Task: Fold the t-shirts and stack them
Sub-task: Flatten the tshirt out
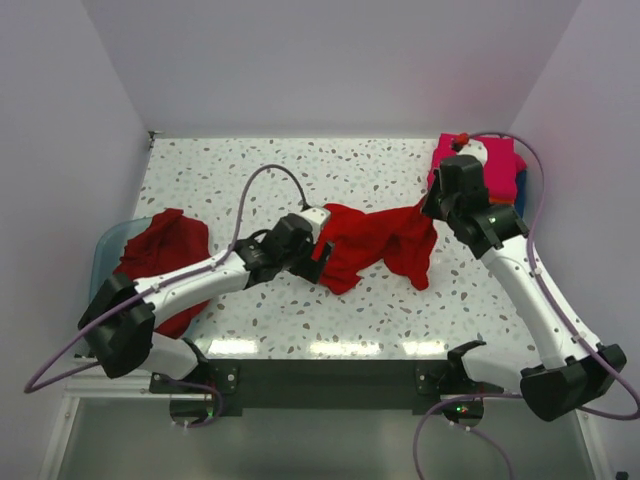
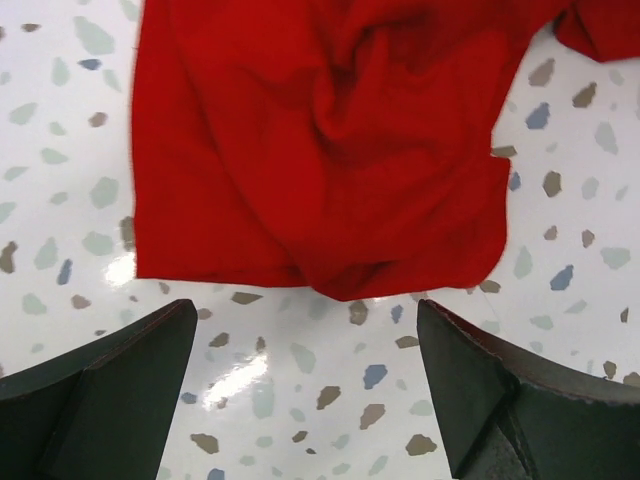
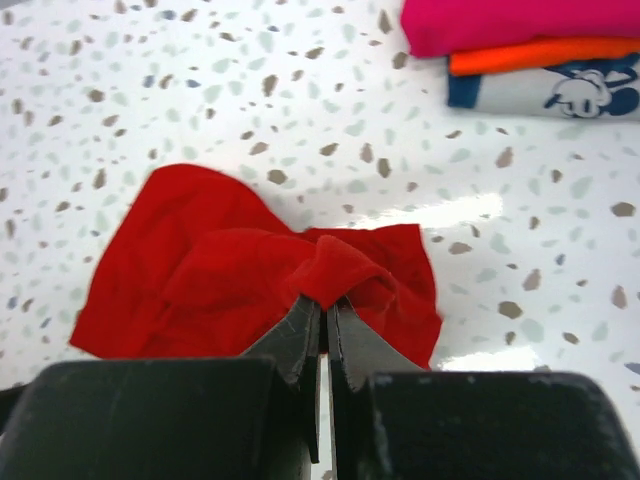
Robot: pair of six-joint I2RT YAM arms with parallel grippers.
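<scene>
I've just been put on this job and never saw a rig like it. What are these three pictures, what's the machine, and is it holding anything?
The machine is two arms with two-finger grippers, fixed at the near edge of a speckled table. The top picture looks down from above and behind; the other two come from a camera on each wrist.

A red shirt lies crumpled mid-table. The right gripper is shut, pinching a fold of it. The left gripper is open, holding nothing, just short of the shirt's other edge.

At the far right corner sits a stack of folded shirts: pink on top, orange under it, then white with blue print. At the left edge, more red cloth lies in a teal tub.
</scene>
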